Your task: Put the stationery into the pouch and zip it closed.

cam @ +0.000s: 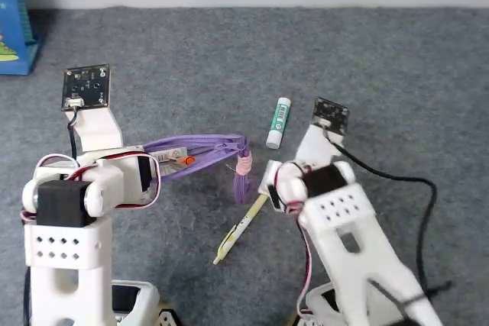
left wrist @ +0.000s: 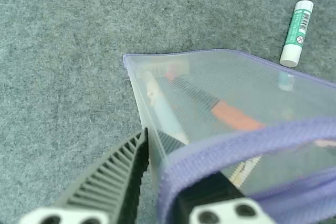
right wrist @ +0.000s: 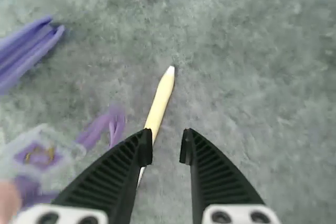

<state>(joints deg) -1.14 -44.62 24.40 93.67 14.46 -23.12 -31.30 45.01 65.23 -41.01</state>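
Note:
My left gripper (left wrist: 160,156) is shut on the corner of a clear mesh pouch (left wrist: 226,93) with purple trim and holds it off the carpet; the pouch (cam: 195,150) has an orange-marked pen and other stationery inside. A pink and purple zip tassel (cam: 243,173) hangs from its free end. A yellow pen (cam: 239,230) lies on the carpet, and my right gripper (right wrist: 164,148) hovers open just over that pen (right wrist: 160,98), which runs under one finger (right wrist: 137,153). A green and white glue stick (cam: 280,122) lies beyond both grippers, apart from them.
Grey carpet covers the whole work area. A blue box (cam: 14,24) stands at the far left corner by the wall. A black cable (cam: 412,188) trails to the right of the right arm.

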